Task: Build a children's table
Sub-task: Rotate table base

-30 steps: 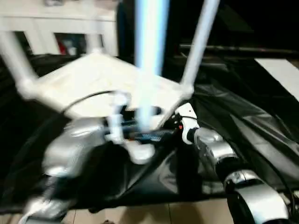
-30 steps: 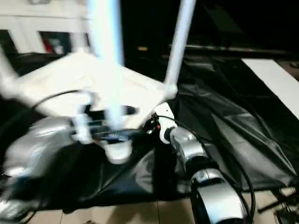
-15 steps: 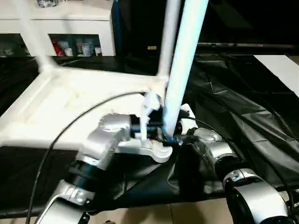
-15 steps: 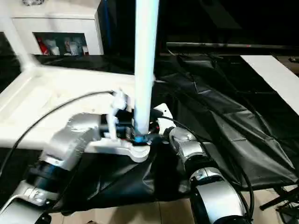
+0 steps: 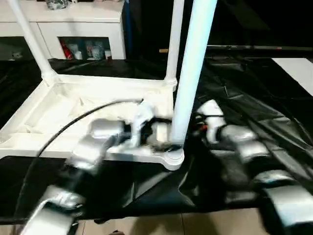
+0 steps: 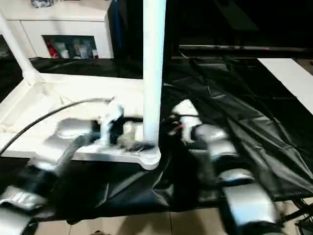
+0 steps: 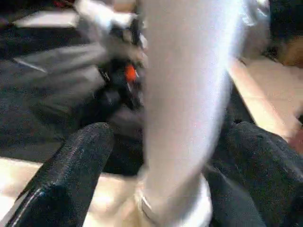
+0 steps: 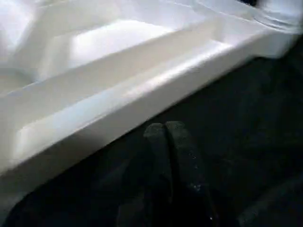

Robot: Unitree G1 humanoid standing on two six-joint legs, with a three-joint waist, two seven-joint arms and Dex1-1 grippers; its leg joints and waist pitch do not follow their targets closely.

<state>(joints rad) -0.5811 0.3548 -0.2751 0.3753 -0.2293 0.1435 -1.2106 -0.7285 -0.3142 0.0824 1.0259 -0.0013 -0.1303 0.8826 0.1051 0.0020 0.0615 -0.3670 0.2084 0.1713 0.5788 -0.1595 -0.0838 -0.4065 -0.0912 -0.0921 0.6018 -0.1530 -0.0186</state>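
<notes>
My right arm has swung out to 3 o'clock of the near leg, gripper pinched shut beside the tabletop; left gripper spread wide, straddling that leg's base

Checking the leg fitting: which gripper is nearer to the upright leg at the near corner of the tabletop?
Left. The left gripper straddles the near-corner leg, open, a finger on each side. The right gripper is shut, off beside the tabletop edge over the black sheet.
</notes>
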